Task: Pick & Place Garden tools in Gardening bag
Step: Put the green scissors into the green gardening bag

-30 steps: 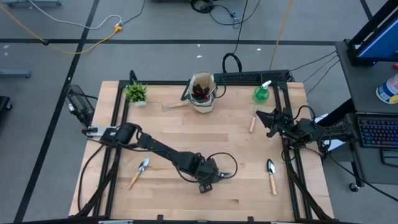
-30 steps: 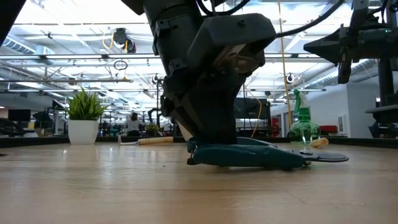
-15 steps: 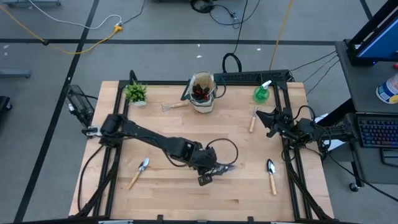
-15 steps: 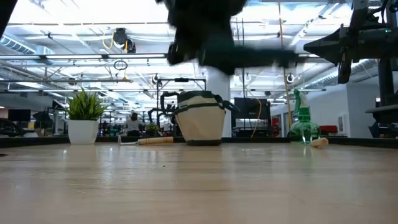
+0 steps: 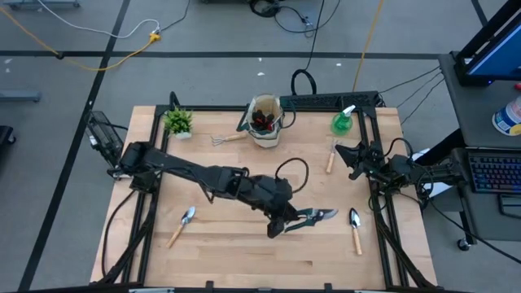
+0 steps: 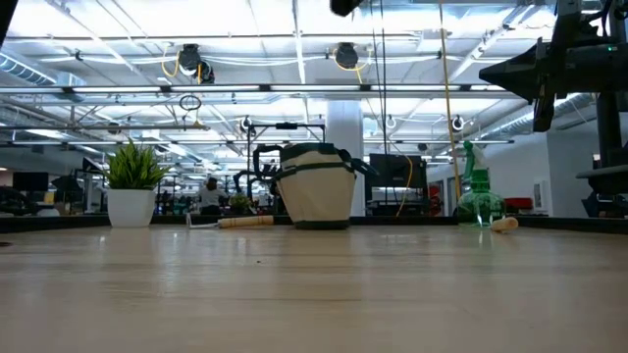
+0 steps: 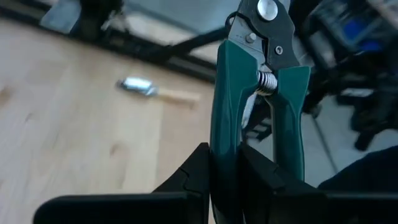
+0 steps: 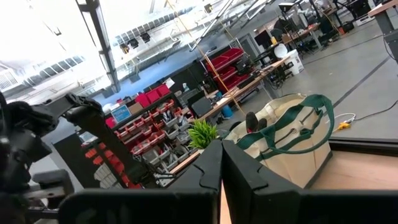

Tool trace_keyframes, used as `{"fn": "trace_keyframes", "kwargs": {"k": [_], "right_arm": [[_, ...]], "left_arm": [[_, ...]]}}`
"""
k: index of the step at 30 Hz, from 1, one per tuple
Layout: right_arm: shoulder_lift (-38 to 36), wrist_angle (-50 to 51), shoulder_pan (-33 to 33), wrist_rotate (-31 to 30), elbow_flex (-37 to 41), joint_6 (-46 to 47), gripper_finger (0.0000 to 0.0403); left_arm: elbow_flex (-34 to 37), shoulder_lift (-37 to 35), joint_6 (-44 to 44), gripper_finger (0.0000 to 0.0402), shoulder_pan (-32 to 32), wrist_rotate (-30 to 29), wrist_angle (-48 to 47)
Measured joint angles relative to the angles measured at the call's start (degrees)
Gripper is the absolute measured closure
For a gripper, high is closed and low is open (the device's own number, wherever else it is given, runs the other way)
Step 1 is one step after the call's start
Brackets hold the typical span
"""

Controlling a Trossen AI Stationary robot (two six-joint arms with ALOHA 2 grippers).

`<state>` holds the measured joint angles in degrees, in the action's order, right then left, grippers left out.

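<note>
From my console both arms read as dark, near-black machines built of chunky jointed segments. My left arm runs as a long chain of rounded links, with a thin black cable looping off it near the wrist, at about two o'clock from the forearm. Its left hand ends in two matte black, angular fingers with bevelled edges. My right arm is bulkier, trailing black cables; its right hand shows the same flat, faceted fingers.
</note>
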<state>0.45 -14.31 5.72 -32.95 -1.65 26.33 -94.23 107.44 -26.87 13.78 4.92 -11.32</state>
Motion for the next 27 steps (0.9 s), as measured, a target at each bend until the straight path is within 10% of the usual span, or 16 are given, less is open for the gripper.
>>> {"fn": "trace_keyframes", "kwargs": {"k": [27], "right_arm": [[0.0, 0.04, 0.0, 0.0, 0.0, -0.02, 0.0403]], "left_arm": [[0.02, -0.31, -5.16, 0.0349, -0.15, 31.4, 54.79]]}}
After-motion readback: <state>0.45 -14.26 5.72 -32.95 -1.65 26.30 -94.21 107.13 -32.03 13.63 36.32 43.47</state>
